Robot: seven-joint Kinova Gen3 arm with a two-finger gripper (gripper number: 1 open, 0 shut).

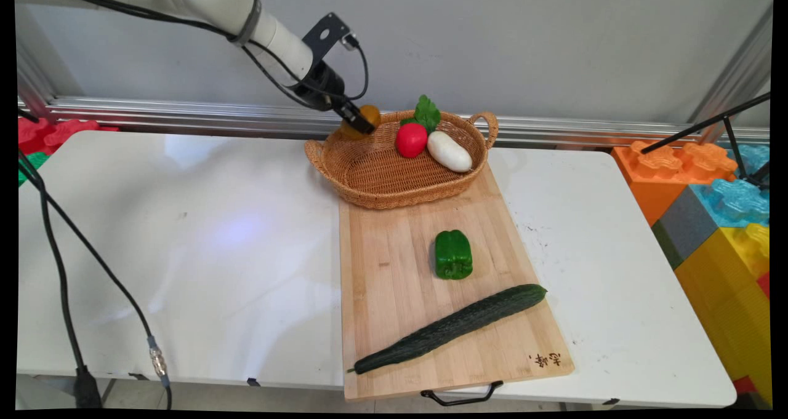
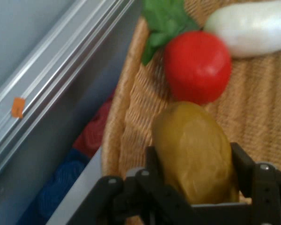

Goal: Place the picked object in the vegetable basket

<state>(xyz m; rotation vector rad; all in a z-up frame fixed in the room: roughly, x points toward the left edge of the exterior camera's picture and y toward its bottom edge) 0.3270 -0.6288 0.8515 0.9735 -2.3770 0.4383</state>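
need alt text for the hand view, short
The end effector grips a yellow-brown potato-like vegetable over a wicker basket. Beyond it in the basket lie a red tomato with green leaves and a white radish.

White arm point(image 1: 234, 10) of rounded tubular links, ringed by a grey band. Black cables point(image 1: 61, 265) run along it and hang loose. A black angled bracket sits above the black two-finger gripper point(image 1: 360, 122).

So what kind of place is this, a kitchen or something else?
Probably a robot lab, not a kitchen: toy-like vegetables in a basket on a cutting board, an aluminium frame rail along the wall, big foam blocks alongside.
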